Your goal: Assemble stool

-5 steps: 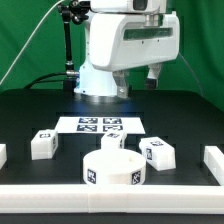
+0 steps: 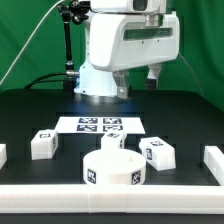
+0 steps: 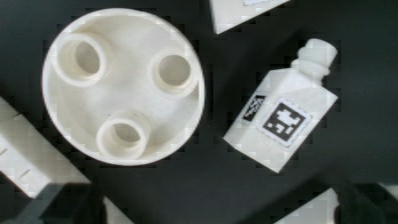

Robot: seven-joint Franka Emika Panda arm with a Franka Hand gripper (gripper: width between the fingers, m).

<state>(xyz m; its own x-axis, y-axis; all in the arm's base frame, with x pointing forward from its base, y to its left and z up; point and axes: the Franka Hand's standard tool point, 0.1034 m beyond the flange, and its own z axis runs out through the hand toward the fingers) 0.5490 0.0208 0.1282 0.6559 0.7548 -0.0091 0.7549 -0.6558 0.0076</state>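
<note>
The white round seat (image 2: 113,168) lies at the front middle of the black table. In the wrist view the seat (image 3: 121,85) shows three round sockets. One blocky leg with a tag (image 3: 285,105) lies right beside it, apart from it. In the exterior view three legs show: one on the left (image 2: 43,144), one behind the seat (image 2: 113,143) and one on the right (image 2: 157,152). My gripper (image 2: 152,73) hangs high above the table, over the seat and leg. In the wrist view the gripper (image 3: 214,212) is open and empty, with its dark fingers (image 3: 50,205) spread wide.
The marker board (image 2: 100,125) lies behind the legs. A long white border rail (image 2: 110,200) runs along the table's front, with white end pieces at the exterior view's left (image 2: 2,155) and right (image 2: 212,160). Another white part (image 3: 249,8) shows at the wrist view's edge.
</note>
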